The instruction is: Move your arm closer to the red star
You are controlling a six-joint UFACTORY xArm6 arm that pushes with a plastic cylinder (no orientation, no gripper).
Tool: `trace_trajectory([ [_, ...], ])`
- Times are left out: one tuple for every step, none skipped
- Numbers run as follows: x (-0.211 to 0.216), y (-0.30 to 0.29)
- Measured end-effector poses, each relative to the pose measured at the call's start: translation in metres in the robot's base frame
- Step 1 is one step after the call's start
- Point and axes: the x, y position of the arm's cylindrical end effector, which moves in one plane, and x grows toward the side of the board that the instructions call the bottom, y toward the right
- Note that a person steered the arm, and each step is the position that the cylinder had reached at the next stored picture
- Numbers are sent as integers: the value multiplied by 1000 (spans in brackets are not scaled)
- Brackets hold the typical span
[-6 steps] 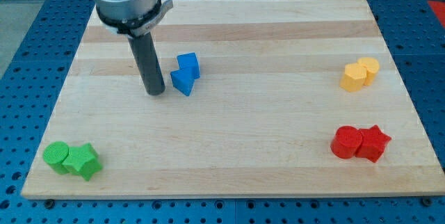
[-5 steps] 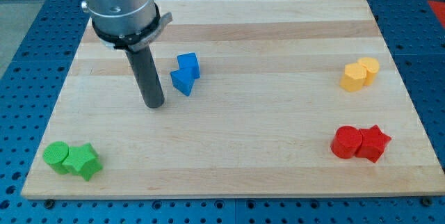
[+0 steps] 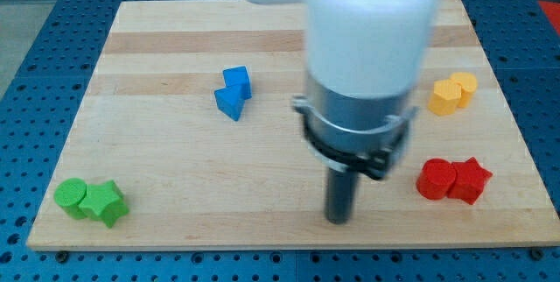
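The red star lies near the view's lower right of the wooden board, touching a red cylinder on its left. My tip rests on the board near the bottom edge, to the left of the red cylinder with a gap between them. The arm's grey and white body rises above the tip and hides the board's middle behind it.
Two blue blocks touch each other at the upper left of centre. A yellow pair sits at the right. A green cylinder and green star sit at the lower left corner.
My tip has moved from beside the blue blocks far to the right and down, ending left of the red cylinder. No block has moved.
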Motion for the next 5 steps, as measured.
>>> trace_trajectory([
  [14,63],
  [14,132],
  [9,203],
  [-15,241],
  [-38,233],
])
